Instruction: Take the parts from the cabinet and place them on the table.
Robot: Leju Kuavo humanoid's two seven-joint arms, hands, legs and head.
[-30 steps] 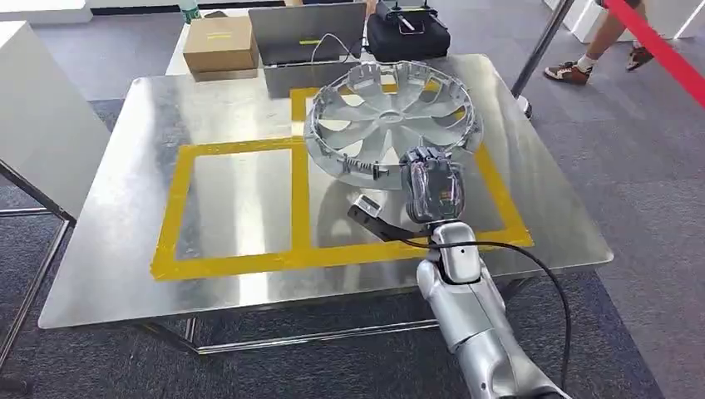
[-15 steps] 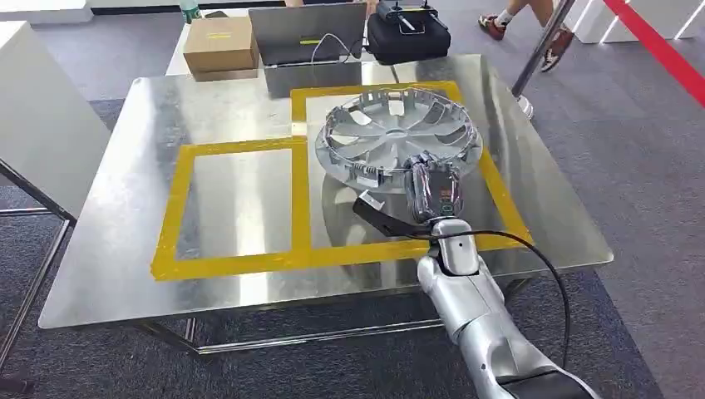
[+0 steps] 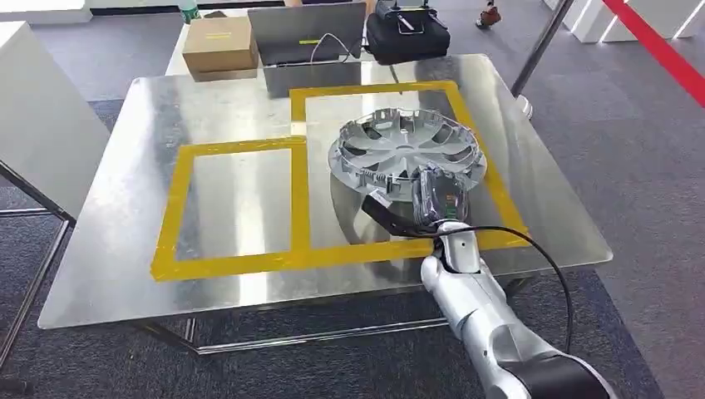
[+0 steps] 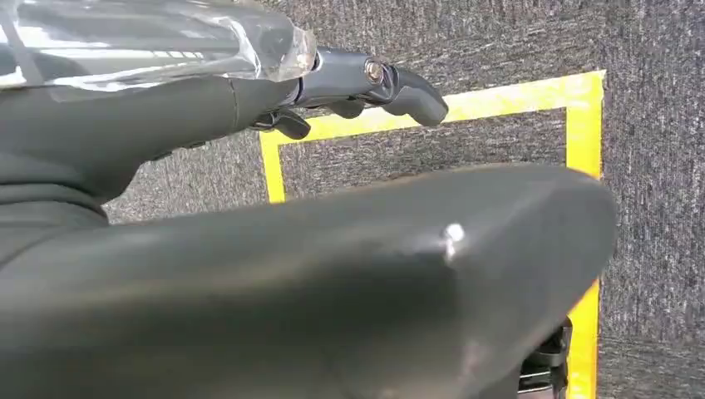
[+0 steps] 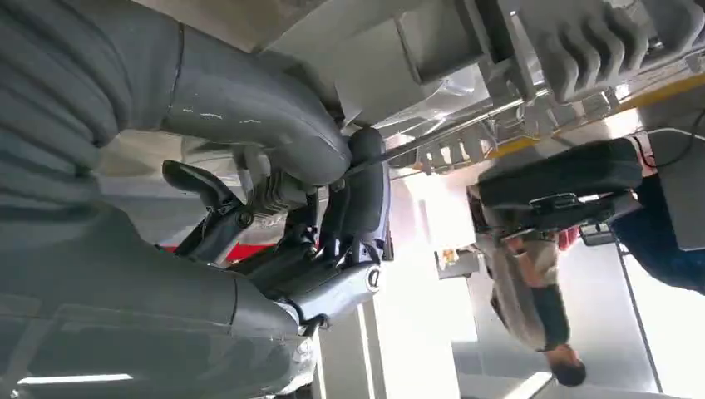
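The right hand (image 3: 438, 198) grips the near rim of the silver wheel cover (image 3: 407, 150), which lies just beyond the hand, away from the robot. The cover is round, so it has no long axis to speak of; what matters is that its far edge seems to rest on the bench (image 3: 125, 241) while the near edge, at the hand, looks slightly raised, though the head view is too shallow to be sure it is clear of the surface. In the right wrist view the thumb and dark fingers (image 5: 357, 191) close around the ribbed rim (image 5: 582, 41), so the hold is firm. The next step is judged to be lowering that near edge flat and letting go. The left hand (image 4: 366, 83) hangs over dark carpet marked with yellow tape, fingers curled, nothing in it.

The cover sits inside the right-hand yellow tape frame (image 3: 490, 179) on the shiny metal bench; a second taped frame (image 3: 179, 199) lies to its left. Beyond the bench stand a cardboard box (image 3: 219, 43), a laptop (image 3: 306, 33) and a black case (image 3: 407, 37). Grey carpet surrounds the bench.
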